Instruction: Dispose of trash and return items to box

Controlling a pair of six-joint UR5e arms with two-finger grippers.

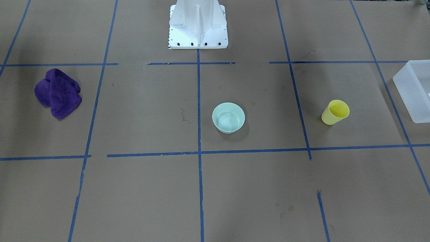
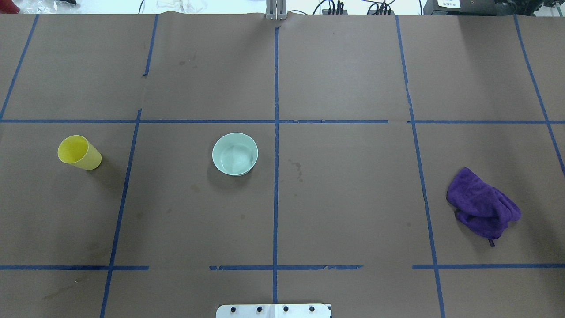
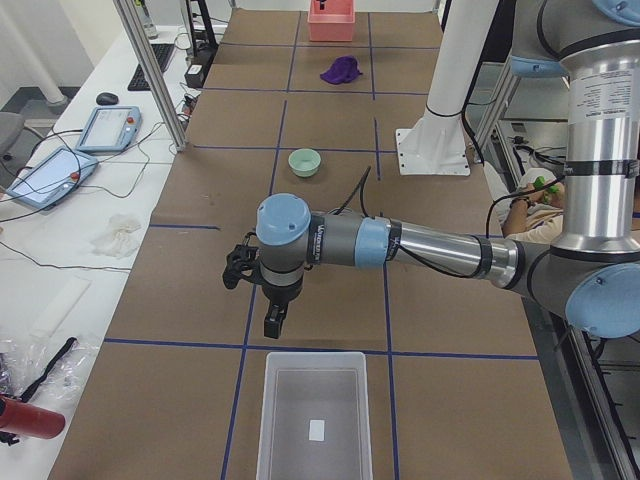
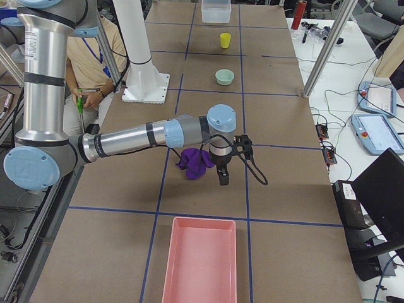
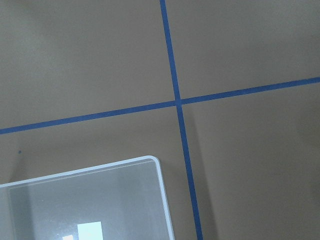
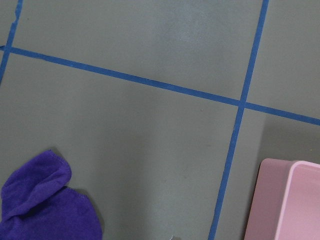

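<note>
The yellow cup (image 1: 335, 112) stands upright on the brown table, near the box; it also shows in the overhead view (image 2: 79, 153). The frosted-white box (image 3: 312, 420) is open at the table's end on my left, and its corner shows in the left wrist view (image 5: 85, 205). My left gripper (image 3: 273, 322) hangs above the table just short of the box, fingers pointing down. My right gripper (image 4: 223, 175) hangs beside a purple cloth (image 4: 194, 161). Both grippers show only in the side views, so I cannot tell whether they are open or shut.
A pale green bowl (image 1: 228, 117) sits mid-table. The purple cloth (image 2: 482, 207) lies crumpled on my right side. A pink bin (image 4: 201, 262) stands at the right end. The white pedestal base (image 1: 198, 30) stands at the robot's side. A seated person (image 4: 95, 57) is behind it.
</note>
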